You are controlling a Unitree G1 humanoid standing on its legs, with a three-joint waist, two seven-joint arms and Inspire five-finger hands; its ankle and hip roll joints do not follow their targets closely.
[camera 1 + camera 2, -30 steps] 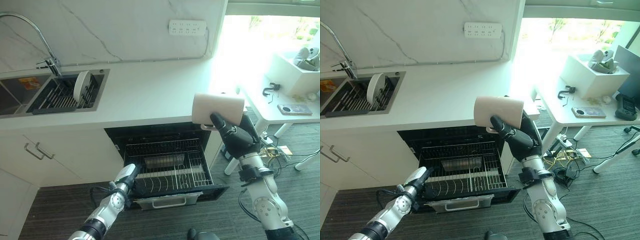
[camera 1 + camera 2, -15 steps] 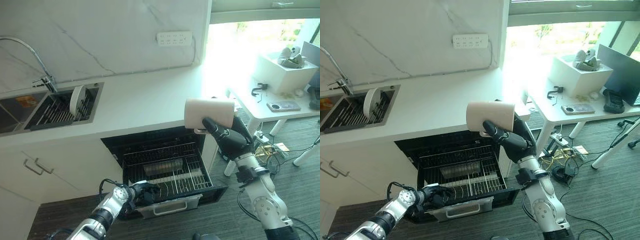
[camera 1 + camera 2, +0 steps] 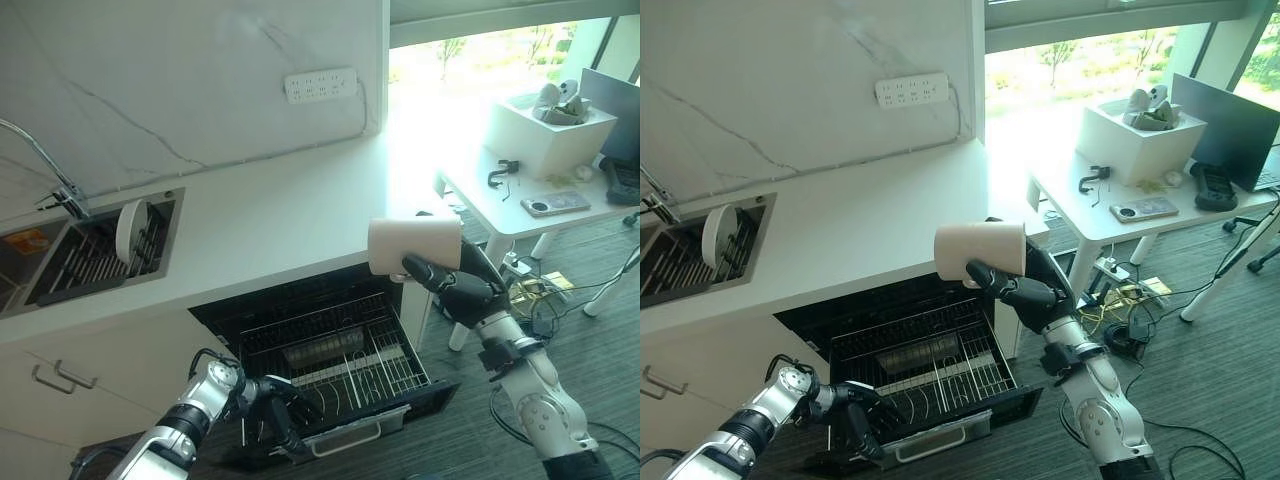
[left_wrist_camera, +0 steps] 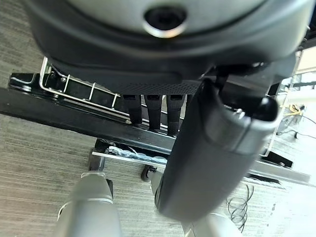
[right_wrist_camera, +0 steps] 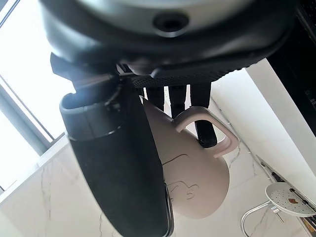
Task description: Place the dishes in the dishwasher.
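My right hand (image 3: 462, 292) is shut on a cream mug (image 3: 415, 245), held on its side above the right end of the dishwasher. In the right wrist view a finger passes through the mug's (image 5: 197, 163) handle. The dishwasher's wire rack (image 3: 340, 350) is pulled out below the counter, with a rectangular object at its back. My left hand (image 3: 265, 400) is low at the rack's front left corner, open, and its straight fingers (image 4: 148, 108) reach the rack's wire rim (image 4: 74, 91). A white plate (image 3: 130, 225) stands upright in the sink's drying rack.
The white counter (image 3: 280, 215) runs above the dishwasher, with the sink (image 3: 90, 255) and faucet (image 3: 40, 160) at its left. The drawer front's handle (image 3: 345, 440) juts toward me. A white table (image 3: 500, 215) with a box and small items stands at the right.
The camera has swung, shifting the whole picture. My left hand has moved to the rack's front left corner. My right hand still holds the mug.
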